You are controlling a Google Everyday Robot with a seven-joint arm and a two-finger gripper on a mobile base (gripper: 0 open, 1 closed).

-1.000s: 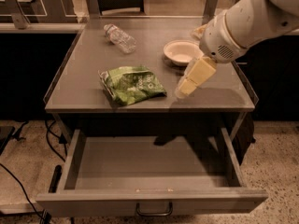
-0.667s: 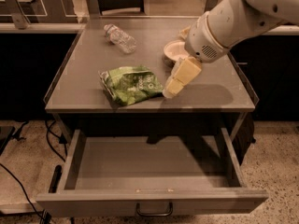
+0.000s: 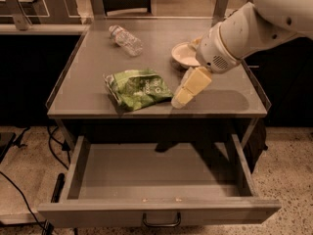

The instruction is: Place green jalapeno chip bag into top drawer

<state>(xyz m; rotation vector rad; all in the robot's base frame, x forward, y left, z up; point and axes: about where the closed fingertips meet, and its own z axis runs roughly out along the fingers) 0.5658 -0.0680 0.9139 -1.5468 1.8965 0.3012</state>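
Note:
The green jalapeno chip bag (image 3: 137, 88) lies crinkled on the grey table top (image 3: 88, 72), left of centre near the front edge. My gripper (image 3: 182, 99) hangs on the white arm just right of the bag, its pale fingers pointing down and left, close to the bag's right end and holding nothing. The top drawer (image 3: 161, 212) is pulled out wide open below the table, with a dark pull handle (image 3: 161, 222) at the centre of its front panel. Nothing lies inside it.
A clear plastic water bottle (image 3: 126, 40) lies at the back left of the table. A white bowl (image 3: 186, 55) sits at the back right, partly behind my arm. Cables (image 3: 29, 180) run over the floor at the left.
My gripper has moved left and down toward the chip bag's right end. The bag, bottle, bowl and drawer have not moved.

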